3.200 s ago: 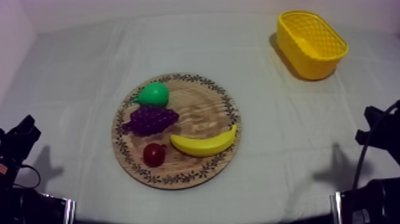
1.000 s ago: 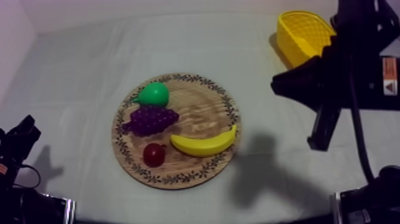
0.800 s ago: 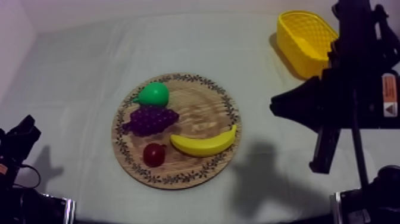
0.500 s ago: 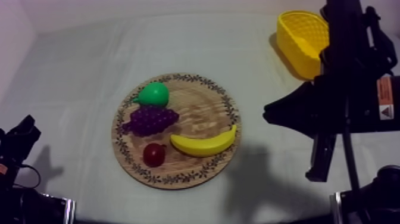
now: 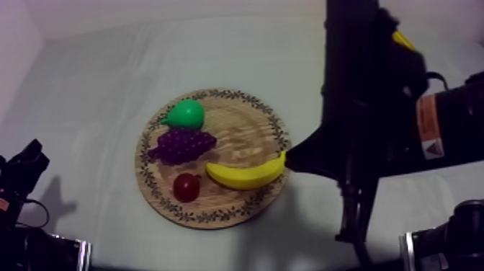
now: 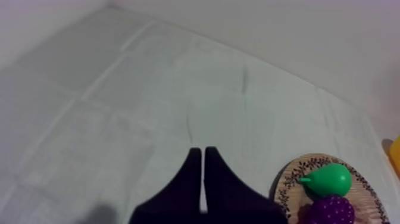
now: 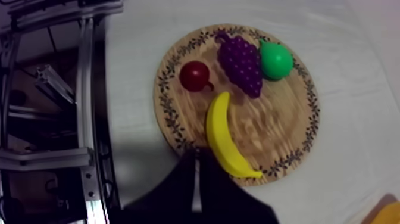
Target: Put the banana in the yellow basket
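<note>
Banana (image 5: 246, 175) on wooden board (image 5: 241, 133)

Banana (image 5: 245, 176) lies on the right part of the board (image 5: 245, 137), with bare wood on its far side, the red fruit (image 5: 186, 187) just beside its left end, grapes (image 5: 181, 144) near, and the pear (image 5: 186, 114) well apart at the far-left rim. Right arm (image 5: 360, 108) stands over the bench (image 5: 108, 72) between board and basket (image 5: 402, 40), covering most of the basket from above; right hand (image 7: 195, 158), fingers together, hangs over the board rim just beside the banana. Bench left of the board is open cloth; left hand (image 6: 202, 154), fingers together, sits low at the left edge, well apart.
</note>
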You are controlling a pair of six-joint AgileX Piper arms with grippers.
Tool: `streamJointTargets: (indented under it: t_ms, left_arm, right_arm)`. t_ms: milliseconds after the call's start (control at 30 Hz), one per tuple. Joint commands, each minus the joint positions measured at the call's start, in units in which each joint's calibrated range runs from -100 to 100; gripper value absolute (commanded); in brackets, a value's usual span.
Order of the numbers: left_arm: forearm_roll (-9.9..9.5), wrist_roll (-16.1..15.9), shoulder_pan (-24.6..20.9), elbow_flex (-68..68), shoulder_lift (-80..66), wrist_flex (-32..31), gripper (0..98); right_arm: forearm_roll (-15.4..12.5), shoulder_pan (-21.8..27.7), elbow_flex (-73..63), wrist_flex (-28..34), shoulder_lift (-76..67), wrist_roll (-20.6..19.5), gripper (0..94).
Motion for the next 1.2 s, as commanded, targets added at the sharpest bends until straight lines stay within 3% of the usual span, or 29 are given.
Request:
streamJointTargets:
  t_ms: [0,400,967,1167]
  left_arm:
    - [0.03,0.01,0.02,-0.01,-0.05,-0.01,0.1]
    - [0.03,-0.01,0.02,-0.01,-0.05,-0.01,0.1]
    - [0.03,0.02,0.02,-0.01,-0.05,-0.01,0.1]
    - [0.03,0.01,0.02,-0.01,-0.05,-0.01,0.1]
  right_arm:
    - [0.49,-0.19,0.13,-0.16,0.84,-0.19,0.5]
    - [3.38,-1.57,1.25,1.08,2.56,-0.91,0.5]
    - [3.79,-1.79,2.77,0.26,1.45,-1.68,0.5]
    - [2.15,-0.15,4.35,-0.92,-2.26,-0.83,0.5]
